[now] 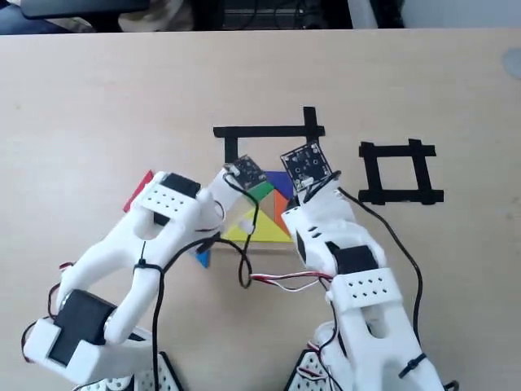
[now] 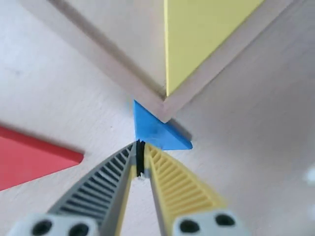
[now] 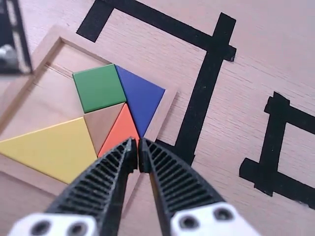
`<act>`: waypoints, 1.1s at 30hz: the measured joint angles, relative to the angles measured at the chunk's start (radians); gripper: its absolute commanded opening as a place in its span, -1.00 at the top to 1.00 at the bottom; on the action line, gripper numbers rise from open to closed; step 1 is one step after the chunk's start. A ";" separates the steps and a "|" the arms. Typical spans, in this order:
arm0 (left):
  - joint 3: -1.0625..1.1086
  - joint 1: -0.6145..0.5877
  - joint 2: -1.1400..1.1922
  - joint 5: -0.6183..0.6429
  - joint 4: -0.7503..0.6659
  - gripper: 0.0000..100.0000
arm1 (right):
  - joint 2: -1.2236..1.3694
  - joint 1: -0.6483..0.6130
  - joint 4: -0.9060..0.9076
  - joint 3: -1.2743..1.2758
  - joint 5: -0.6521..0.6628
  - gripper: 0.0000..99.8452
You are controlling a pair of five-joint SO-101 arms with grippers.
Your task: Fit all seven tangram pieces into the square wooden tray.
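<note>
While the left gripper [image 2: 139, 150] sits closed against the blue triangle [image 2: 156, 132], the right gripper [image 3: 137, 147] hovers closed over the tray [image 3: 44, 98]

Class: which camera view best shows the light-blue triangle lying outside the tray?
The left wrist view: the light-blue triangle lies on the table at the tray's outer corner, just beyond the left gripper. The high view shows a sliver of it beside the left arm. The right wrist view faces the tray's inside.
</note>
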 measured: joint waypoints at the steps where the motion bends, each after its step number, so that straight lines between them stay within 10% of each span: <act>1: 0.012 0.009 0.000 0.002 -0.003 0.94 | 0.000 0.000 0.000 0.000 0.000 0.98; 9: 0.046 0.118 -0.002 0.052 -0.048 0.94 | 0.000 0.000 0.000 0.000 0.000 0.98; 33: -0.173 -0.078 0.247 0.034 -0.230 0.94 | 0.000 0.000 0.000 0.002 0.000 0.98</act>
